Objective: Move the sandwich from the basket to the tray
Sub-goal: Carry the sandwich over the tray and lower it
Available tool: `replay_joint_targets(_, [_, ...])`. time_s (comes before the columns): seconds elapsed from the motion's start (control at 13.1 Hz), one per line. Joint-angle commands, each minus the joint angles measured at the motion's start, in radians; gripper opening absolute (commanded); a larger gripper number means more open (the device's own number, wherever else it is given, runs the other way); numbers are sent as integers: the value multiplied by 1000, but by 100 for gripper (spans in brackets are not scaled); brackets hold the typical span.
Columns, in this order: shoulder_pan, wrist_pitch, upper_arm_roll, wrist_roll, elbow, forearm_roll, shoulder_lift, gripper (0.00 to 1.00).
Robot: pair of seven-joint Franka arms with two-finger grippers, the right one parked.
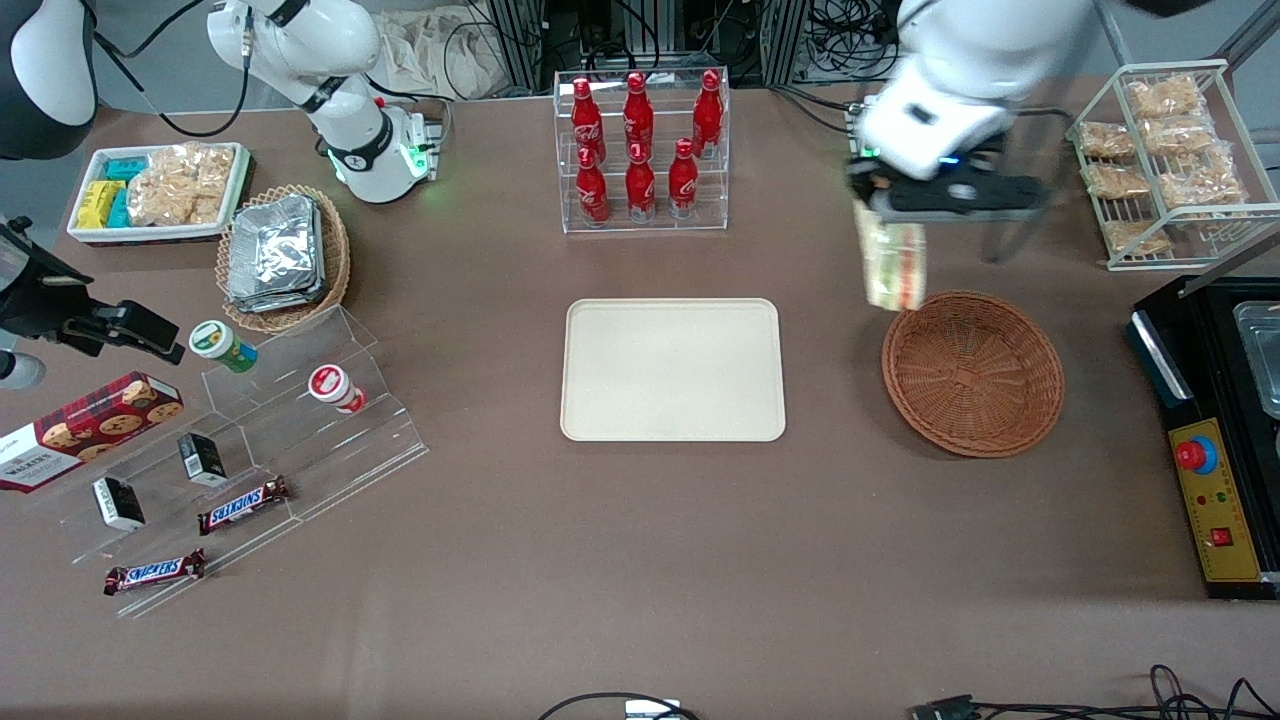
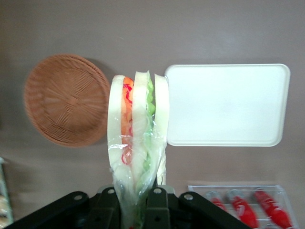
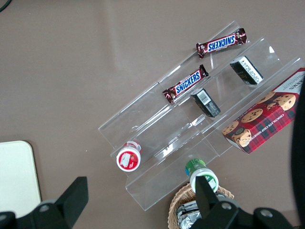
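My left gripper (image 1: 885,222) hangs in the air above the table and is shut on the sandwich (image 1: 893,264), a wrapped wedge of white bread with green and orange-red filling. In the left wrist view the sandwich (image 2: 138,138) hangs from the gripper (image 2: 135,210), pinched at its narrow end. The round brown wicker basket (image 1: 973,372) lies just below and nearer the front camera than the sandwich, with nothing in it. The cream-beige tray (image 1: 672,369) lies flat in the middle of the table, beside the basket and toward the parked arm's end, its surface bare.
A clear rack of red bottles (image 1: 640,150) stands farther from the front camera than the tray. A wire rack of snack bags (image 1: 1165,160) and a black control box (image 1: 1210,470) sit at the working arm's end. A basket of foil packs (image 1: 280,255) and an acrylic snack stand (image 1: 260,440) lie toward the parked arm's end.
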Motion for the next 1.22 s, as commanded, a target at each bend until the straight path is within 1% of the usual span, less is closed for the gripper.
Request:
replay_joint_targets(0.0, [6,3,-197,-270,128,124,236,0])
replay_joint_targets(0.08, [6,17,-220,-318,123,161,265,0])
replay_joint_targets(0.15, [6,43,-223,-332,108,164,288,0])
replay_joint_targets(0.31, [9,166,-222,-332,-22,173,287,0])
replay_joint_targets(0.53, [17,423,-208,-323,-221,186,305,0])
replay_joint_targets(0.69, [15,545,-171,-329,-327,294,371,0])
replay_joint_targets(0.84, [21,621,-147,-325,-387,365,445,0])
replay_joint_targets(0.92, [17,636,-125,-326,-395,397,478,0])
replay_joint_targets(1.07, [14,667,-122,-328,-400,448,552,0])
replay_joint_targets(1.15, [14,675,-121,-331,-401,485,589,0])
